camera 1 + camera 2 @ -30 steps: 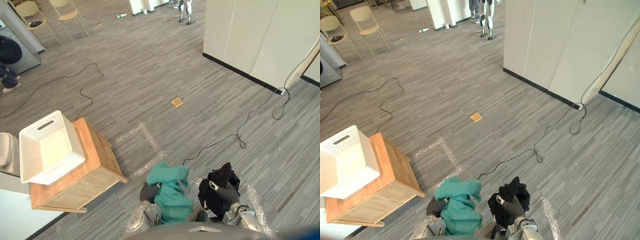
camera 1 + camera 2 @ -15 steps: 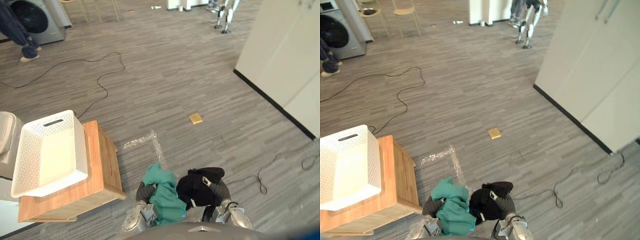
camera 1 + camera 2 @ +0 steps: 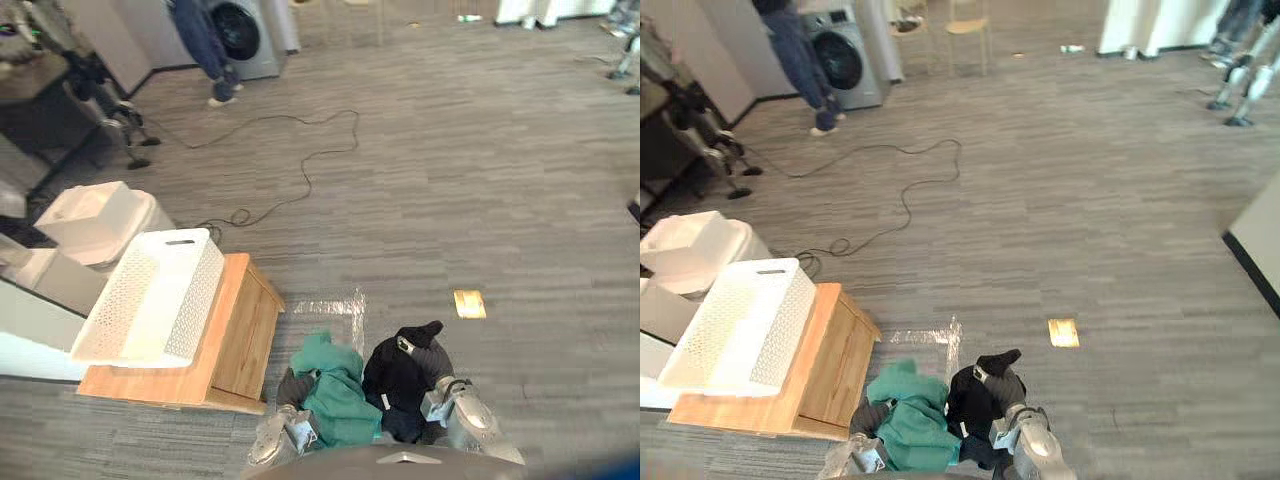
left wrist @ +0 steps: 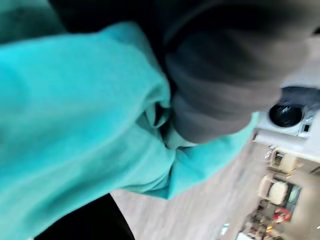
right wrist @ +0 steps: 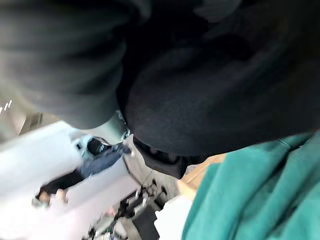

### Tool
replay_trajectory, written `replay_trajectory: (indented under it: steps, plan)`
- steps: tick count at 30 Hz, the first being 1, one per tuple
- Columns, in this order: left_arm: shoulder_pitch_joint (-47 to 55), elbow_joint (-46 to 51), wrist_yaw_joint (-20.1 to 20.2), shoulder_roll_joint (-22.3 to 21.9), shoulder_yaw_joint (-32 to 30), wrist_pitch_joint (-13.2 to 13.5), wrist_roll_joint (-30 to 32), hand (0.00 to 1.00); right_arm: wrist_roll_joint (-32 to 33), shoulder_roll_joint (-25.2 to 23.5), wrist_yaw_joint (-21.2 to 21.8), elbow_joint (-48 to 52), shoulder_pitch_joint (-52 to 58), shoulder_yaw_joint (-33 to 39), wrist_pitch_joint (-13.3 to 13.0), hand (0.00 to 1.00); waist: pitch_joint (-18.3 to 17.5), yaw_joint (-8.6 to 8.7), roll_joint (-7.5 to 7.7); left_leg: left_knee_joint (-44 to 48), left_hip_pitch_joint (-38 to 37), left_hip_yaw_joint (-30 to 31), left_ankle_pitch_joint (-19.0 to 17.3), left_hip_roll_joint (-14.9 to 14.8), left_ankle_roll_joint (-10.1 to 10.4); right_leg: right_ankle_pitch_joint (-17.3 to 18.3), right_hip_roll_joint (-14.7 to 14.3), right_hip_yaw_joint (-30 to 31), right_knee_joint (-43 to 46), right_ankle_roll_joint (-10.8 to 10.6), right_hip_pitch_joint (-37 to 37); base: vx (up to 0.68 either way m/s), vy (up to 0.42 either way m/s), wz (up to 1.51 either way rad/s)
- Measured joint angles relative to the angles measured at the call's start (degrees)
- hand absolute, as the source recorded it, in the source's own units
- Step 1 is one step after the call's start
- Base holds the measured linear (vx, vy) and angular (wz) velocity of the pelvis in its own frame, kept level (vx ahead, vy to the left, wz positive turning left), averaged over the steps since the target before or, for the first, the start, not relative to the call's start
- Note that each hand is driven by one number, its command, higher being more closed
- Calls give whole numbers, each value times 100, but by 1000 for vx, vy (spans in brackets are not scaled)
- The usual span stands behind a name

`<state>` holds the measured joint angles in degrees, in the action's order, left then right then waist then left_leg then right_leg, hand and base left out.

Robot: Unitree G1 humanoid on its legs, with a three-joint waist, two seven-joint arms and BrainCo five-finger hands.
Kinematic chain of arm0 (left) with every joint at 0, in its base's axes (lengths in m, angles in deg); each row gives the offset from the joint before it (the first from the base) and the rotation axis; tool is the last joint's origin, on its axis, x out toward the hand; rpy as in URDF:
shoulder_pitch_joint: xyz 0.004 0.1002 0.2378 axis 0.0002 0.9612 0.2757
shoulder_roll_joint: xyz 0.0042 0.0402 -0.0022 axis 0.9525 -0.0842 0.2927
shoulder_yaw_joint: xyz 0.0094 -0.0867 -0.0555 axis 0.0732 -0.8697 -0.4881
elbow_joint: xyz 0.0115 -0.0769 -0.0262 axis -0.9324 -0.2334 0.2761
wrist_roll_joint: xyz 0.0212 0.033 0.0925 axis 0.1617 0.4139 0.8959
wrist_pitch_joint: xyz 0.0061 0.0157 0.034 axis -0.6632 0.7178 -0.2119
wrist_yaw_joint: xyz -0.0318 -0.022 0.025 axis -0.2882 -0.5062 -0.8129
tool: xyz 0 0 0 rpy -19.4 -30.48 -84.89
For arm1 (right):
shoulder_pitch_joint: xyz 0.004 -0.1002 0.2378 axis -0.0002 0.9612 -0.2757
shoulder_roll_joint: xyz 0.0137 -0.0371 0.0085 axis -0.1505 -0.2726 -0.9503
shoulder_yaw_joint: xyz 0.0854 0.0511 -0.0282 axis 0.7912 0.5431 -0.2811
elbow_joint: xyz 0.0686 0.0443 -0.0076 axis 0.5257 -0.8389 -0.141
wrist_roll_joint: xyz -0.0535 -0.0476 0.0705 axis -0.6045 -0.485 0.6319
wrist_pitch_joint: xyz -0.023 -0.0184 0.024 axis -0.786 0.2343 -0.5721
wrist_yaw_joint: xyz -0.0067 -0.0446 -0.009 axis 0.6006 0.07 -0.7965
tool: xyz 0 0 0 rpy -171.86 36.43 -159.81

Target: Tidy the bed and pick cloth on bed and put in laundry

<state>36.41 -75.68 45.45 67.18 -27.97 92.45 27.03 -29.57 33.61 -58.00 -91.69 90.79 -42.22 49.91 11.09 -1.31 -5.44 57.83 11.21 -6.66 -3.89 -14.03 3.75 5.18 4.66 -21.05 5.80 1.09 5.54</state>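
1. Flooring [image 3: 480, 150] in a grey plank pattern runs across the whole room. A thin black cable [image 3: 310, 165] snakes over it, well away from us.
2. A low wooden cabinet [image 3: 245, 335] stands on that floor to our left, close to us.
3. The white perforated laundry basket [image 3: 160, 300] sits upright on top of the cabinet. Its slot handle is on the far wall, and we can see its pale inner floor.
4. A white tub [image 3: 95, 215] sits just beyond the basket, further to the left.
5. A washing machine [image 3: 245, 25] with a dark round door stands at the far end of the room. A person [image 3: 205, 40] in dark trousers stands just beside it.
6. The teal cloth [image 3: 340, 395] is bunched at our left hand [image 3: 293, 388], up off the floor and just right of the cabinet's near corner. The left wrist view shows it pressed close against the hand, and the hand is clasped round it.
7. The black cloth [image 3: 395, 385] is bundled over our right hand [image 3: 432, 362] and touches the teal cloth's right side. It covers much of the hand, but that hand grips it too.
8. A corner of clear tape [image 3: 340, 303] is stuck to the floor just beyond the two cloths.
9. A small yellow square [image 3: 468, 303] lies flat on the floor to the right of the tape, apart from it.
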Motion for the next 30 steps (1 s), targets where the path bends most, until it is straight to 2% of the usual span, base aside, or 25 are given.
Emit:
replay_trajectory:
  steps: [2, 4, 5, 7, 8, 9, 10, 11, 12, 13, 15, 17, 18, 20, 21, 22, 23, 24, 25, 26, 27, 29, 30]
  plan:
    - [-1, 82, 1, -14, 0, -4, 0, 100, -44, -29, 51, 3, 9, 63, 22, 100, -9, -18, 66, -869, 200, -692, -109, 125, -5, -30, -18, -202, -285, -58, 234, 352, -170, 13]
    - [19, 86, -21, -104, -26, -4, 0, 100, -74, -34, 126, 14, 116, 105, 40, 100, -27, 46, 100, -2734, 52, -1780, -79, 418, -76, -46, -72, -669, -538, -4, 542, 313, -52, 65]
    - [22, 88, -60, -149, -34, -4, 0, 100, -90, -32, 128, 45, 197, 117, 41, 100, -52, 66, 145, -3214, -41, -2184, -33, 508, -144, -20, -73, -853, -586, -45, 638, 363, -32, 107]
    - [40, 86, -173, -321, -35, -2, 2, 100, -198, 26, 126, 226, 441, 108, 43, 100, -155, 112, 247, -4305, -262, -3504, 158, 692, -560, 153, -92, -1494, -629, -308, 934, 374, -17, 127]
    - [49, 86, -190, -360, -35, -2, 3, 100, -238, 64, 127, 280, 478, 101, 43, 100, -204, 119, 240, -4426, -277, -3661, 170, 724, -721, 233, -104, -1627, -584, -402, 978, 336, 24, 128]
    - [64, 76, -240, -424, -35, -2, 2, 100, -294, 161, 162, 317, 484, 91, 41, 100, -326, 84, 207, -4577, -287, -3676, 163, 809, -953, 526, -54, -1890, -244, -570, 987, 330, 61, 118]
    - [87, 9, -280, -444, -31, -2, 4, 100, -292, 216, 186, 280, 457, 115, 40, 100, -389, 61, 167, -4704, -369, -3446, -28, 916, -1386, 878, 148, -2010, 569, -816, 912, 328, 90, 119]
    - [72, -86, -313, -415, -45, -3, 7, 100, -292, 182, 188, 181, 389, 108, 41, 100, -413, 29, 216, -4746, -435, -3296, -58, 1054, -1452, 1012, 422, -2003, 1238, -931, 797, 395, 161, 133]
    - [44, -155, -385, -371, -109, 7, 68, 100, -295, 171, 207, 142, 310, 72, 30, 100, -509, 35, 250, -4933, -574, -2973, -86, 1300, -1399, 945, 963, -1831, 2825, -745, 304, 315, 149, 147]
    - [-11, -147, -412, -293, -201, 26, 118, 100, -326, 125, 239, 123, 138, 30, -2, 100, -432, 28, 393, -5020, -710, -2637, -90, 1514, -1405, 765, 1367, -1353, 4135, -442, -275, 365, 127, 177]
    - [-120, -172, -515, -48, -237, 26, 116, 100, -419, 7, 282, 122, 27, 10, -85, 100, -332, 40, 516, -5070, -885, -2080, -89, 1683, -1422, 944, 1405, -888, 4624, -467, -672, 282, 11, 163]
    - [-150, -172, -579, 162, -374, 28, 116, 100, -486, -74, 319, 141, -62, -112, -174, 100, -262, 46, 518, -5160, -1228, -1198, -165, 1799, -1286, 1202, 1121, -229, 4033, -524, -1065, 351, -64, 198]
    - [-161, -173, -580, 205, -385, 33, 114, 100, -487, -85, 312, 166, -62, -149, -184, 100, -254, 52, 501, -5190, -1279, -946, -177, 1817, -1265, 1201, 1006, -3, 3740, -524, -1167, 350, -100, 214]
    - [-284, -238, -508, 385, -378, 99, 113, 100, -484, -103, 225, 393, -32, -295, -202, 100, -236, 89, 499, -5285, -1426, 27, -206, 1863, -1137, 990, 460, 1143, 2210, -756, -1395, 349, -165, 223]
    - [-296, -277, -481, 422, -364, 114, 113, 100, -484, -131, 210, 411, -27, -299, -202, 100, -250, 110, 526, -5293, -1456, 235, -210, 1881, -1088, 860, 374, 1402, 1833, -801, -1399, 367, -246, 210]
    - [-282, -336, -451, 505, -314, 184, 114, 100, -474, -204, 188, 422, -35, -297, -202, 100, -280, 104, 628, -5290, -1530, 539, -244, 1964, -986, 462, 333, 1708, 1254, -808, -1387, 187, -139, 148]
    - [-265, -337, -452, 539, -303, 197, 114, 100, -462, -245, 188, 420, -59, -298, -202, 100, -283, 81, 724, -5273, -1578, 642, -272, 2025, -937, 203, 364, 1761, 1066, -765, -1372, 419, -333, 148]
    - [-220, -334, -454, 596, -310, 212, 114, 100, -458, -340, 188, 399, -120, -307, -202, 100, -300, -1, 926, -5211, -1656, 739, -360, 2169, -803, -512, 468, 1731, 755, -667, -1271, 379, -313, 105]
    - [-216, -428, -471, 502, -335, 206, 114, 100, -446, -348, 198, 282, -307, -316, -207, 100, -316, -66, 869, -5058, -1664, 733, -528, 2079, -691, -430, 505, 1444, 662, -585, -1086, 464, -371, 99]
    - [-185, -364, -445, 421, -291, 225, 117, 100, -438, -285, 205, 243, -479, -291, -210, 100, -266, -106, 665, -4918, -1612, 690, -660, 1926, -512, -437, 399, 1294, 391, -524, -883, 280, -208, 64]
    - [-190, -358, -441, 359, -273, 227, 117, 100, -436, -252, 207, 242, -558, -274, -213, 100, -220, -117, 563, -4877, -1614, 660, -722, 1846, -493, -443, 350, 1193, 255, -516, -769, 201, -146, 61]
    - [-196, -345, -380, 241, -271, 220, 120, 100, -427, -252, 196, 204, -669, -164, -213, 100, -154, -27, 438, -4747, -1584, 21, -911, 1410, -333, -417, 280, 816, -8, -445, -435, 158, -144, 86]
    - [-208, -340, -313, 201, -267, 214, 124, 100, -424, -251, 154, 139, -672, -127, -212, 100, -174, 53, 402, -4685, -1586, -469, -875, 1131, -136, -354, 273, 553, -104, -396, -236, 143, -144, 93]
